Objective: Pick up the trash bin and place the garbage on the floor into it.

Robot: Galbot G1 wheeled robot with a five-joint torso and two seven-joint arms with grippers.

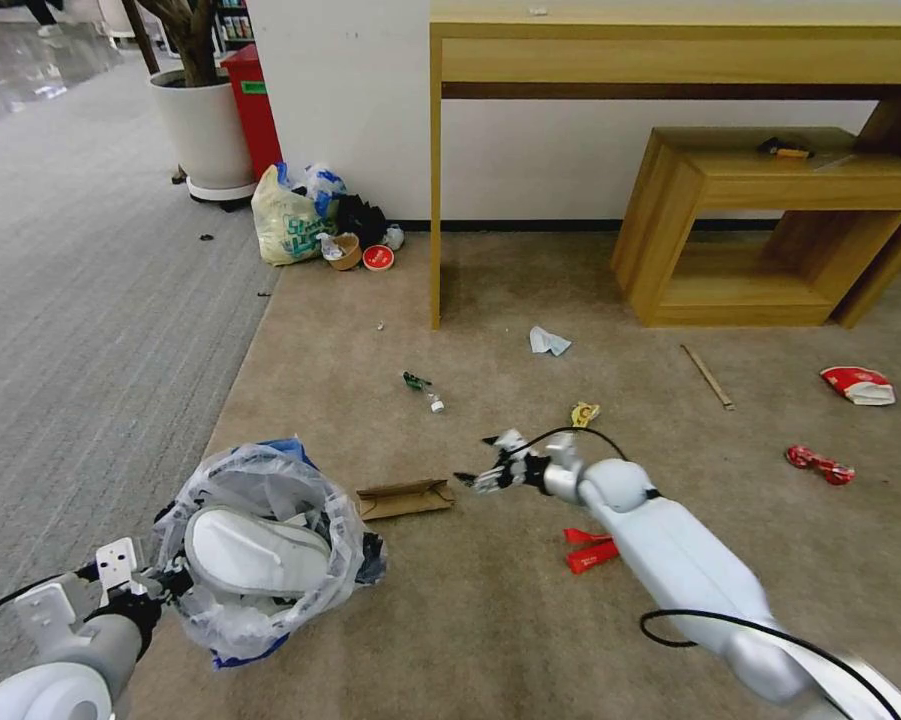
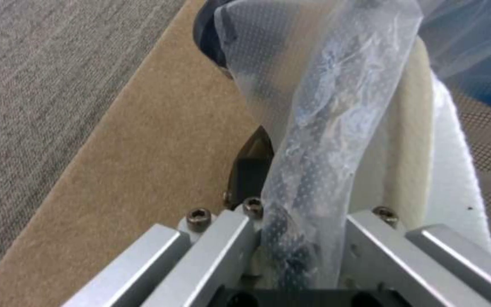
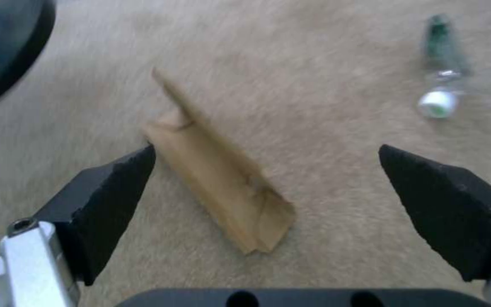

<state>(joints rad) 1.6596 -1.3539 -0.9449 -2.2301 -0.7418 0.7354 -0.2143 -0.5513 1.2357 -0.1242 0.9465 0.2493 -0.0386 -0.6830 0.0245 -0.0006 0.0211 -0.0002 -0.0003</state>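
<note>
Left hand (image 1: 160, 583) clamped on the plastic-lined rim of the trash bin (image 1: 265, 550), which holds a white slipper (image 1: 255, 553) and sits just beside it over the carpet floor (image 1: 490, 620). Right hand (image 1: 482, 477), fingers (image 3: 106, 200) spread wide, hovers near a folded brown cardboard (image 3: 223, 179) lying between and ahead of them. Red wrappers (image 1: 590, 548) lie beneath the right arm; a small green-capped bottle (image 3: 441, 68) lies beyond the hand.

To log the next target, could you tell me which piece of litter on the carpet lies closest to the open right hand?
The flattened brown cardboard piece, just beside the right hand; the red wrappers lie farther back.
</note>
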